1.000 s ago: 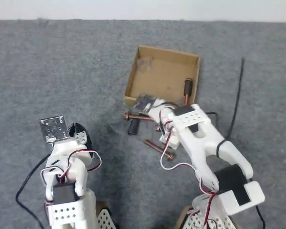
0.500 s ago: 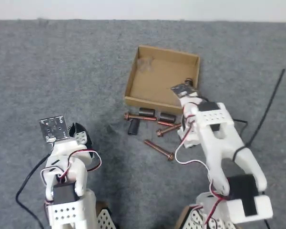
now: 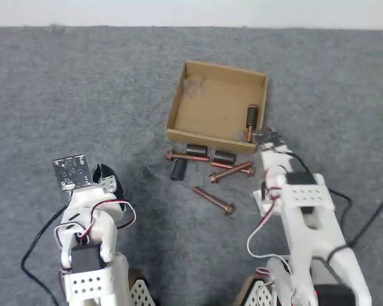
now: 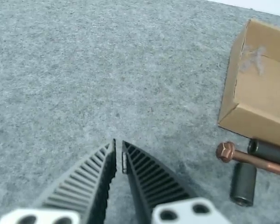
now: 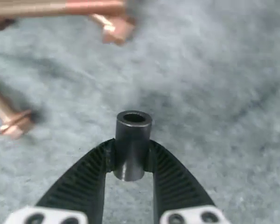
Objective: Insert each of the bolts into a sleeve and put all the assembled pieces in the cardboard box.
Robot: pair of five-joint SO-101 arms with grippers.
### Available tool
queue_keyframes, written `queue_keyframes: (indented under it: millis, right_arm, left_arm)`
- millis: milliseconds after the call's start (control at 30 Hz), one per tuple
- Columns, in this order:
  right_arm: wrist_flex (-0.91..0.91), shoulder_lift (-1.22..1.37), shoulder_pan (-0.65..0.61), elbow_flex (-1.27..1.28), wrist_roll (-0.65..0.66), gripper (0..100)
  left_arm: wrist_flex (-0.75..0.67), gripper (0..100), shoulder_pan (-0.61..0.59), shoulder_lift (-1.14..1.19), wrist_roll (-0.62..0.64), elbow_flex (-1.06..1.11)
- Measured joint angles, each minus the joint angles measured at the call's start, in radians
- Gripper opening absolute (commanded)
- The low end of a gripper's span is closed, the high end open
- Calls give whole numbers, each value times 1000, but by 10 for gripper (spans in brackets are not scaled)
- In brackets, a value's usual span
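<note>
A black sleeve [image 5: 133, 135] sits clamped between the right gripper's [image 5: 132, 150] fingers, above the grey carpet [image 3: 83, 83]. One assembled piece [image 3: 251, 121] lies inside the cardboard box [image 3: 207, 136], against its 3 o'clock wall. At the box's 6 o'clock, four bolts [image 3: 212, 199] and three more sleeves [image 3: 178, 169] lie on the carpet. The left gripper [image 4: 119, 151], at the box's 8 o'clock, is narrowed to a slit.

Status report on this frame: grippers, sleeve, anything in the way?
Left gripper shut, empty, over carpet. Right gripper shut on sleeve, loose bolts nearby. One assembled piece in cardboard box. Nothing blocking.
</note>
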Motion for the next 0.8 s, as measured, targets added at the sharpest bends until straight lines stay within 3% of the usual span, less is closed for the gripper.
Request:
queue_keyframes:
  millis: [367,567,800]
  right_arm:
    - [-17,-38,155,40,0,7]
    - [-66,-38,161,66,0,7]
    - [-87,-38,161,74,0,7]
  left_arm:
    - [41,23,2,0,-104,0]
    - [71,23,23,0,-104,0]
    - [215,23,97,0,-141,-124]
